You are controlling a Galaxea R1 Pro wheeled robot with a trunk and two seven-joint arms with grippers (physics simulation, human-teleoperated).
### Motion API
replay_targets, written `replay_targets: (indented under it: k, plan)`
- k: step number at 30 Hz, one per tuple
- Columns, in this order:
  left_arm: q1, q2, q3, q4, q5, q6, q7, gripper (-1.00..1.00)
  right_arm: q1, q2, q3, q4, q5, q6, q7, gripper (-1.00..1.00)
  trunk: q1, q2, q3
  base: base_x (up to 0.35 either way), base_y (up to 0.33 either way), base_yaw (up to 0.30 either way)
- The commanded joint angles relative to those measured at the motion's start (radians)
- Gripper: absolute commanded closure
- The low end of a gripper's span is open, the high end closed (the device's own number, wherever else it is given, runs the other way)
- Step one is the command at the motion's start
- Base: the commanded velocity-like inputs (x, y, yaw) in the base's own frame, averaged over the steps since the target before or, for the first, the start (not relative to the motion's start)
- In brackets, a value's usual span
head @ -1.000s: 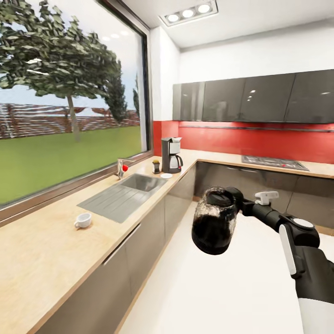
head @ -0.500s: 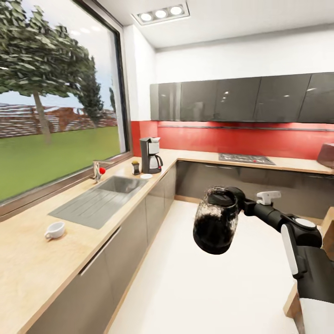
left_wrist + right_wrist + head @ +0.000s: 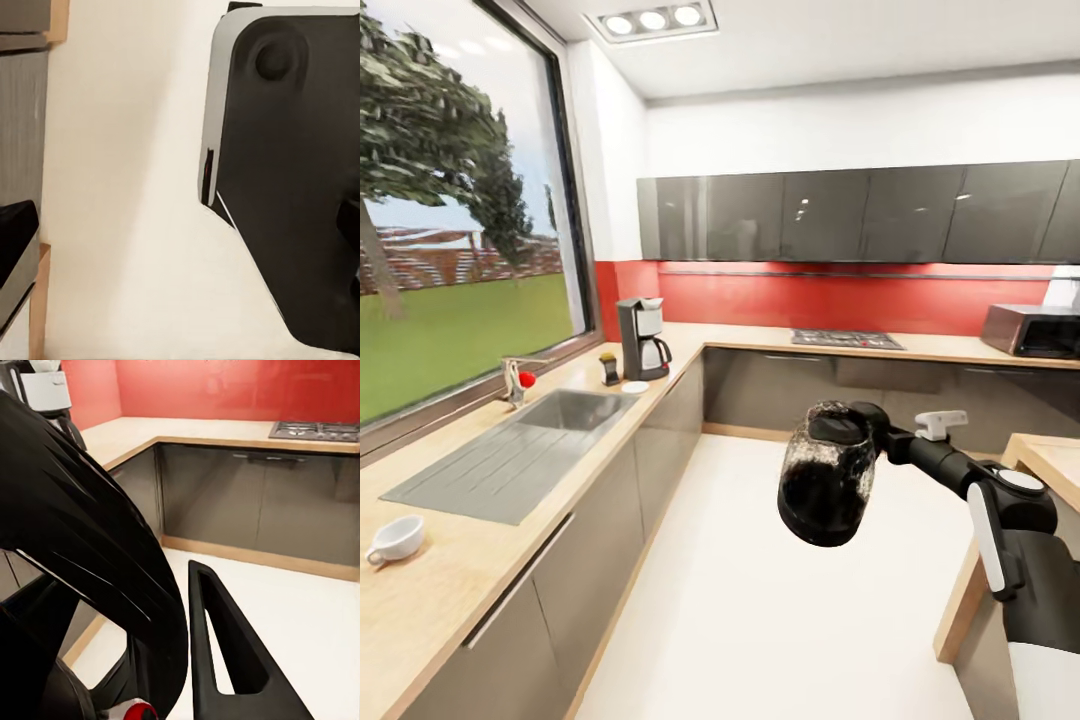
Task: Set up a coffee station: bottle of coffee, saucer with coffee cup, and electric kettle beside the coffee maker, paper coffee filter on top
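Observation:
My right gripper [image 3: 872, 428] is shut on the handle of the electric kettle [image 3: 828, 487], a glass jug with dark contents held over the white floor. In the right wrist view the kettle's black lid [image 3: 82, 547] looms close beside one finger [image 3: 225, 652]. The coffee maker [image 3: 642, 338] stands far off in the corner of the kitchen countertop [image 3: 450, 590], with the bottle of coffee [image 3: 609, 368] and the saucer [image 3: 635, 387] beside it. The coffee cup [image 3: 395, 540] lies on the near left countertop. The paper coffee filter is on top of the coffee maker, and the kitchen shelf is out of view.
A steel sink [image 3: 565, 410] with a faucet [image 3: 515, 380] sits between cup and coffee maker. A hob [image 3: 847, 340] and a microwave [image 3: 1032, 331] are on the back counter. Another wooden counter corner [image 3: 1040, 460] juts in near my right arm. Open floor [image 3: 760, 600] lies ahead.
The whole head view has swung right, so the counter things slide left and the microwave and right counter come into view. The kettle stays held the same way in my right gripper.

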Motion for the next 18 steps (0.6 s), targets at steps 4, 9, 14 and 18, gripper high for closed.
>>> replay_targets:
  k: [4,9,14,18]
  plan:
    - [0.0,0.0,0.004,0.0,-0.019,0.031,-0.003,-1.0,-0.001,0.0,0.0,-0.001,-0.001,0.004,0.011,1.0,0.001,-0.001,0.0,0.213,-0.034,-0.016]
    - [0.0,-0.003,0.007,-0.003,-0.023,0.036,0.001,-1.0,-0.001,-0.044,0.001,0.001,0.001,0.003,0.013,1.0,0.001,-0.001,0.0,0.251,-0.141,-0.001]
    - [0.0,-0.004,0.009,-0.008,-0.024,0.037,0.002,-1.0,-0.001,-0.085,0.001,0.001,0.0,0.004,0.014,1.0,0.001,-0.001,0.0,0.308,-0.037,0.0]
    - [0.0,-0.003,0.01,-0.01,-0.025,0.036,0.002,-1.0,-0.001,-0.088,-0.001,0.0,0.001,0.004,0.014,1.0,0.001,-0.001,0.0,0.318,-0.003,0.0]
